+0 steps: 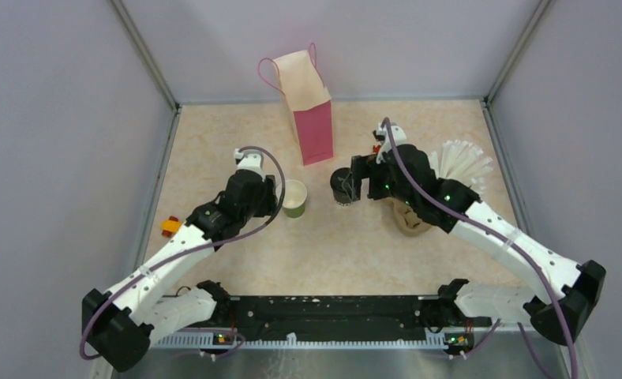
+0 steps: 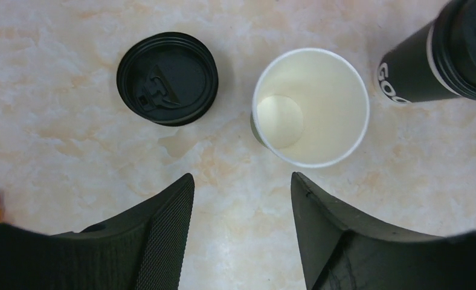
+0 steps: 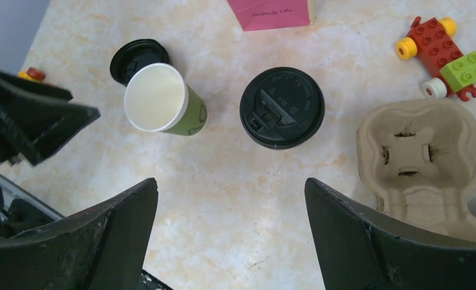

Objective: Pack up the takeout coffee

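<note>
I have both sets released, nothing between them: left fingers just short of the open green cup and a loose black lid, right fingers short of the lidded black cup. Both cups stand upright on the bench, pulp carrier right of the black one, pink bag beyond

Both white arms reach forward, the black left gripper and black right gripper slanting inward and down (jaws spread wide).

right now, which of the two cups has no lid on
The green cup: open-topped, a loose lid lying beside it. The black cup wears its lid.
</note>
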`<state>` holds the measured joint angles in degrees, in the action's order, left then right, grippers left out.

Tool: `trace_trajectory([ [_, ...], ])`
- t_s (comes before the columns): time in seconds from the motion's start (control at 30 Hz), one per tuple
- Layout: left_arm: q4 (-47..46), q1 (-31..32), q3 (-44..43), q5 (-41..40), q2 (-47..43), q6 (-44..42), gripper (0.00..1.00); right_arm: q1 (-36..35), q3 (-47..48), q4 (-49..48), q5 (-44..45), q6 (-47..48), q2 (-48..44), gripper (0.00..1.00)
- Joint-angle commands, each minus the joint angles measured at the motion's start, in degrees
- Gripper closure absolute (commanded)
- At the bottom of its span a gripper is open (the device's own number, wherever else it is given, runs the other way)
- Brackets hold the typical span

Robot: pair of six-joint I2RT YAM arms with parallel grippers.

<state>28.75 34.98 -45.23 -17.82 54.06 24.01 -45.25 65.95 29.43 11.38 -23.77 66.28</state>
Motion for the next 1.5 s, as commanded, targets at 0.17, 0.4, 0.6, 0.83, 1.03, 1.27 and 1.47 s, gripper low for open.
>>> trace_trajectory([
  [0.17, -10.4, -5.6, -2.9, 8.0, 8.3, -3.4, 0.43, -1.6, -8.4, -3.7, -3.6, -2.8, -9.1, 0.12],
  [0.4, -15.0, -6.2, -1.2, 10.2, 13.8, -4.0, 0.45, -2.5, -9.9, -4.8, -4.4, -2.8, -10.8, 0.12],
  [0.6, -13.0, -6.2, -1.9, 7.8, 17.2, -4.6, 0.64, -2.5, -10.1, -3.7, -4.8, -2.4, -11.7, 0.12],
  [0.83, -8.0, -6.0, -5.6, 19.5, 15.3, -7.5, 0.88, -3.2, -12.0, -4.8, -6.9, -4.4, -14.5, 0.12],
  [1.03, -1.5, -1.5, -5.2, 27.4, 11.1, -7.3, 0.91, -3.2, -15.3, -4.7, -8.2, -4.4, -19.5, 0.11],
  [1.27, -0.8, 5.9, -2.2, 28.4, 8.5, -5.4, 0.90, -3.2, -16.5, -5.3, -9.1, -4.0, -21.6, 0.09],
  [1.47, -2.5, 7.9, -0.5, 27.8, 8.8, -4.4, 0.90, -3.2, -15.3, -4.1, -7.5, -3.8, -21.1, 0.09],
])
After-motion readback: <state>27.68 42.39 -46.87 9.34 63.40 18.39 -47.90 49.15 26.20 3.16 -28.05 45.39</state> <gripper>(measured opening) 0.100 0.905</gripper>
